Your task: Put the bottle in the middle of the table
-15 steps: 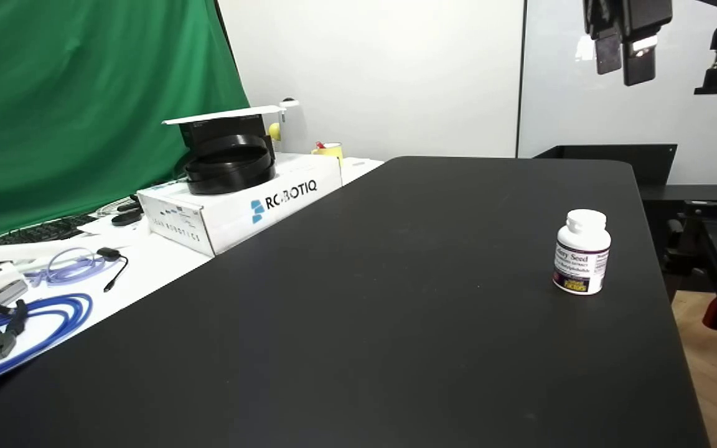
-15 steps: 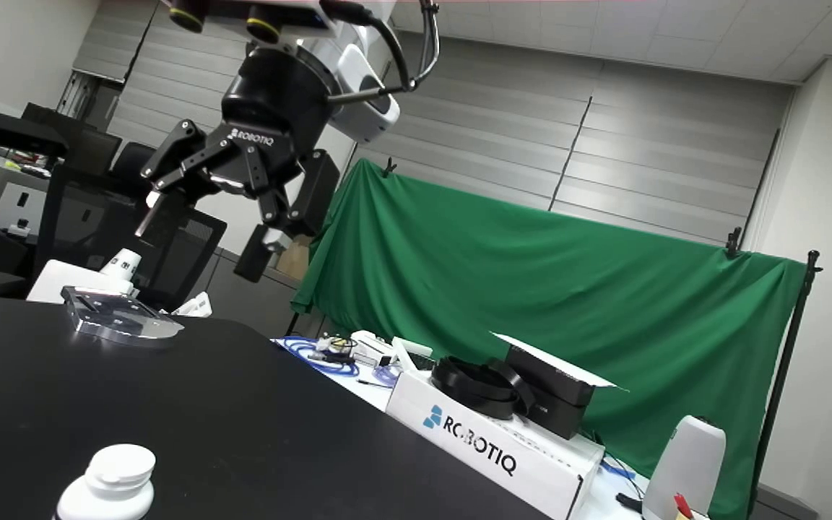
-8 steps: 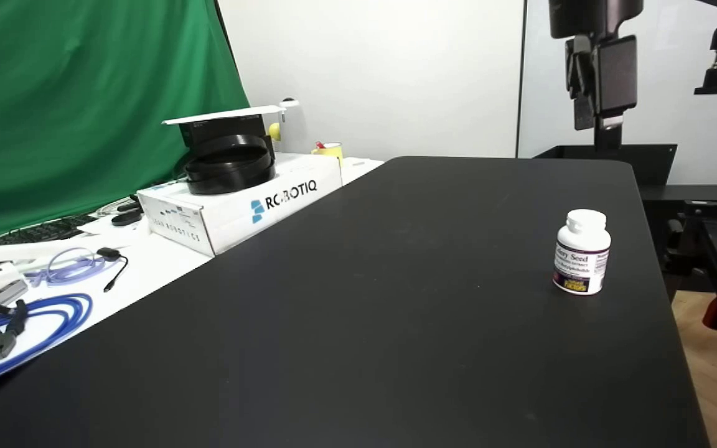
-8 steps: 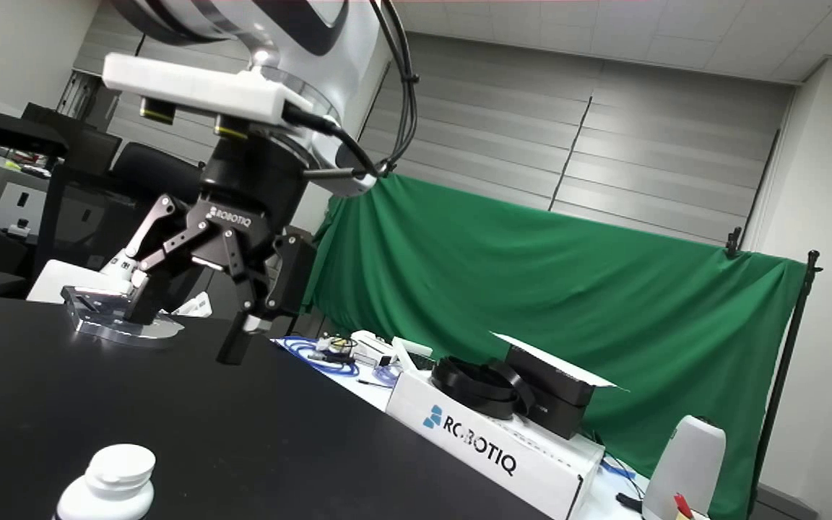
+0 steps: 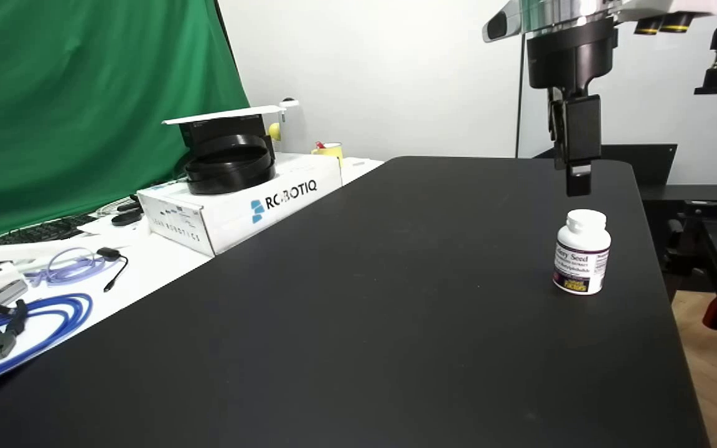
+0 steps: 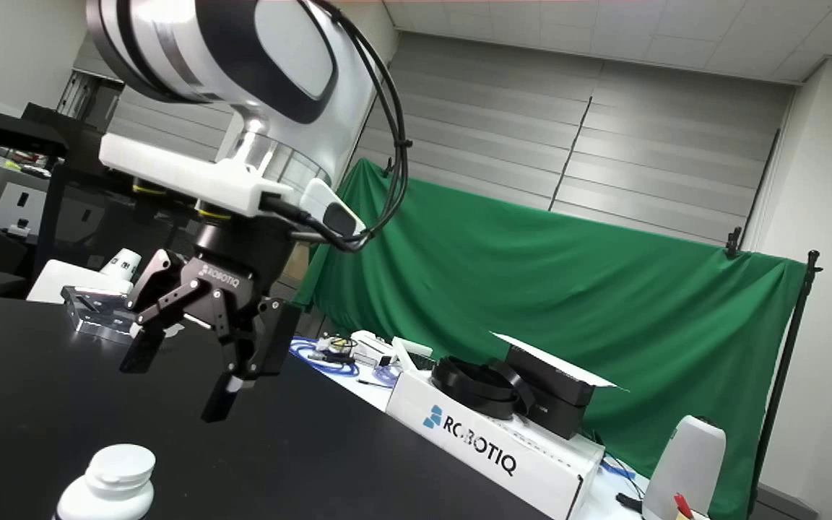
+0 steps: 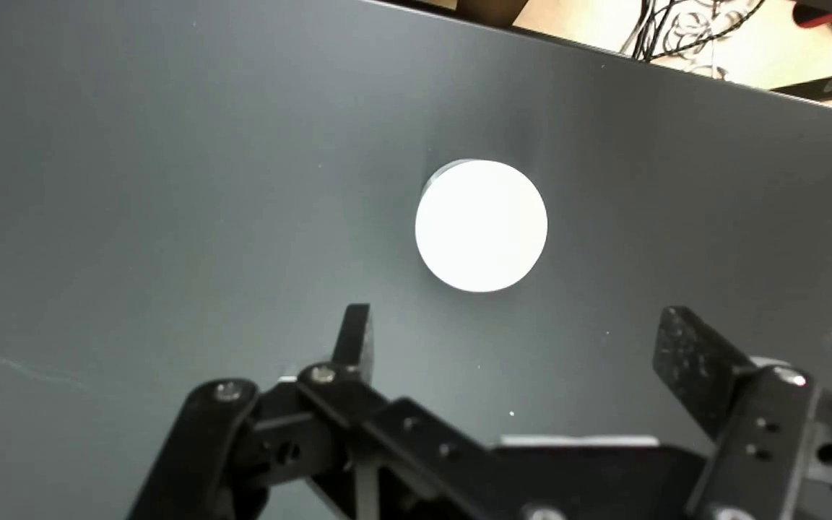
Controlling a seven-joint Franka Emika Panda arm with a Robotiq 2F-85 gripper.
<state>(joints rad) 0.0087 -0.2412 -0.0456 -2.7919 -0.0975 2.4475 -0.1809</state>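
Observation:
The bottle (image 5: pixel 581 252), small and white with a white cap and a dark and yellowish label, stands upright near one long edge of the black table (image 5: pixel 333 323). In an exterior view only its upper part (image 6: pixel 109 485) shows, cut by the frame's bottom edge. In the wrist view I see its round white top (image 7: pixel 482 225) from above, ahead of the fingertips and between their lines. My gripper (image 7: pixel 517 318) is open with nothing between its fingers. In both exterior views the gripper (image 5: pixel 571 179) hangs above the table, higher than the bottle and apart from it; the open fingers (image 6: pixel 178 390) point down.
A white Robotiq box (image 5: pixel 271 193) with black items on top stands on the white surface beside the table, near blue cables (image 5: pixel 66 317). A clear plastic piece (image 6: pixel 94 318) lies on the table behind the gripper. The table edge (image 7: pixel 568 43) runs close past the bottle.
My arm has come down and moved closer to the bottle, entering further into both exterior views. The gripper stays open. The bottle has not moved.

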